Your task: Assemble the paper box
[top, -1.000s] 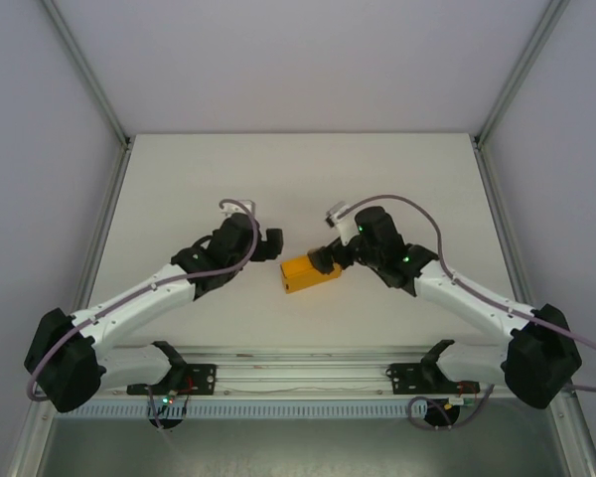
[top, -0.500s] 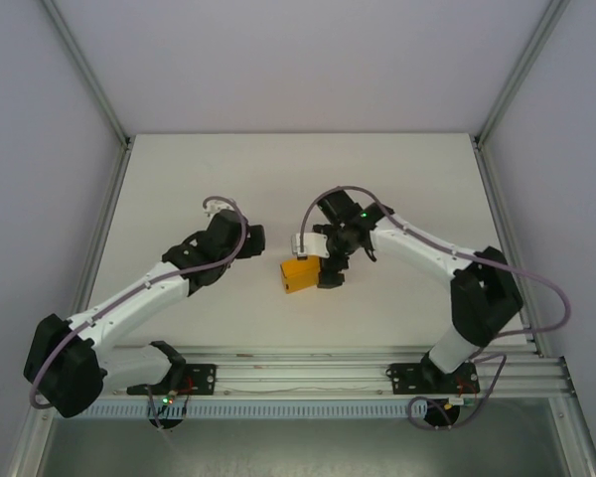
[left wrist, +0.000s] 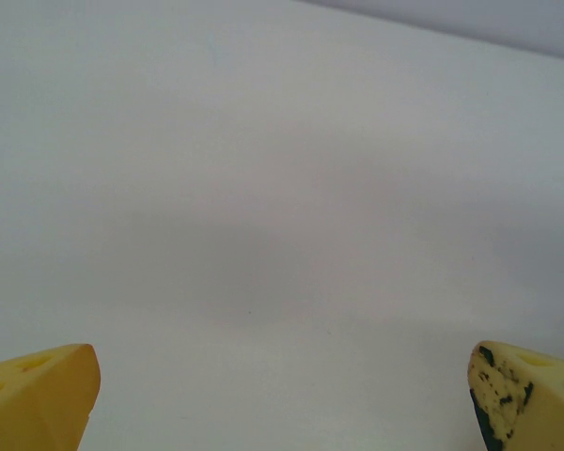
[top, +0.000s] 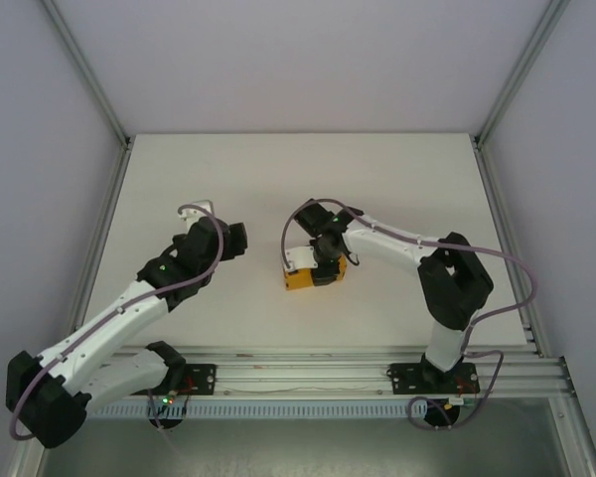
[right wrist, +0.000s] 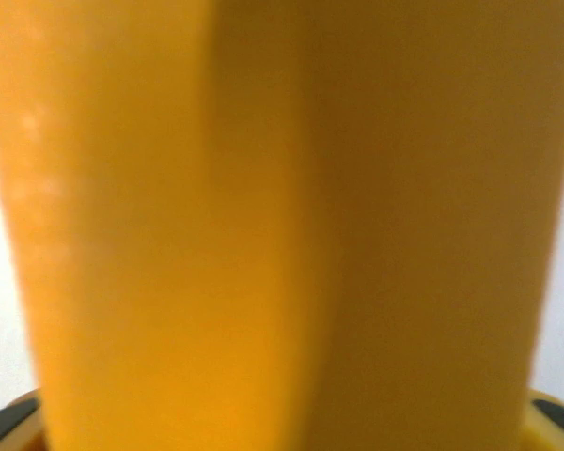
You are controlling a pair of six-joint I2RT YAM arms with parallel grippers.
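The paper box (top: 298, 279) lay on the counter (top: 377, 179) straight ahead of the right jaws (top: 325, 266) and between them, its long axis running away from them. Whether they pinched it could not be told. The left jaws (top: 236, 238), spread wide, stood well apart from the box.

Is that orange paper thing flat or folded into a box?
Folded into a box: from above, the paper box is a small block with top and side faces. Whether its end flaps are shut cannot be told.
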